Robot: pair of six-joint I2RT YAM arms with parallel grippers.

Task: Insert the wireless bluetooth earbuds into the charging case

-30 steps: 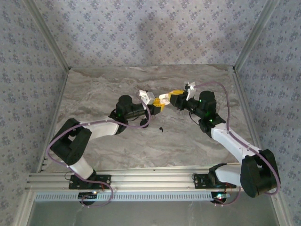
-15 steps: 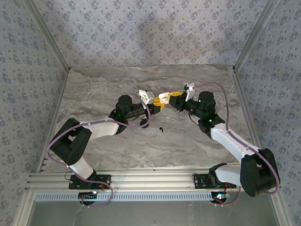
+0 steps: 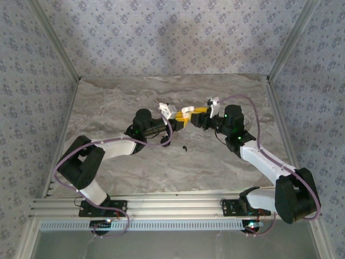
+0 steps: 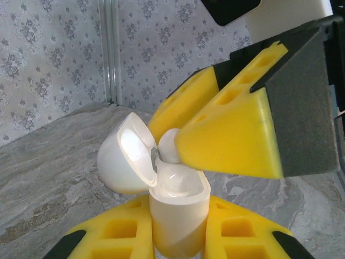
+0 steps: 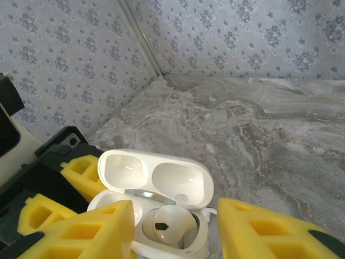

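Note:
The white charging case [image 4: 180, 216] stands upright, its lid [image 4: 126, 156] swung open, and my left gripper [image 4: 180, 240] is shut on its lower body. From the right wrist, a white earbud [image 5: 175, 224] sits in the case's right-hand socket below the open lid [image 5: 156, 178]. My right gripper [image 5: 172, 237] is open, one yellow finger on each side of that earbud and clear of it. From above, the two grippers, left [image 3: 180, 121] and right [image 3: 195, 114], meet over the table's middle with the case [image 3: 186, 111] between them. A tiny black object [image 3: 185, 148] lies on the table nearer the arm bases.
The marble-patterned table [image 3: 124, 97] is bordered by metal frame posts and patterned walls on three sides. Both arms reach inward from the near rail [image 3: 172, 205], their cables looping beside them.
My right gripper's jaws have spread apart, letting go of the white earbud, which now rests in the case. That gripper has also shifted slightly left. The left arm has held still.

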